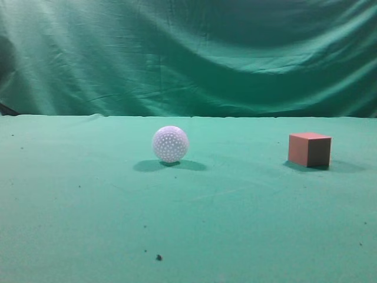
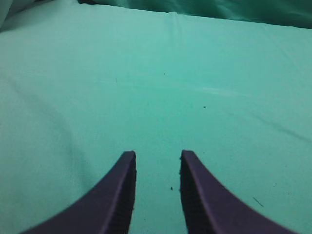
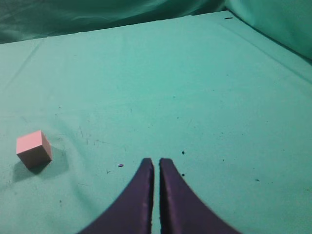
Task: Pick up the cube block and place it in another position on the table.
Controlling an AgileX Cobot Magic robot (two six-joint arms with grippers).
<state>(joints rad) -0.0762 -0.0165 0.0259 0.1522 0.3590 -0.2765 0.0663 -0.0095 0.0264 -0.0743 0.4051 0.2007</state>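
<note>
1. Left gripper (image 2: 157,161): dark purple fingers spread with a clear gap, nothing between them, over bare green table (image 2: 156,97). Not seen in exterior view.
2. Pale pink-lilac dimpled ball (image 1: 170,143): sits on the table left of center in exterior view, shadow under it, nothing touching it.
3. Dark speck (image 1: 158,257) lies on the cloth near the front edge, below the ball.
4. Cube block (image 1: 309,149): salmon-red, rests flat on the table at right, well apart from the ball. Right wrist view shows it (image 3: 33,148) at far left, clear of the fingers.
5. Right gripper (image 3: 156,163): fingers pressed nearly together, only a thin slit, holding nothing, over the table.
6. Draped green backdrop (image 1: 188,53) hangs behind the table.
</note>
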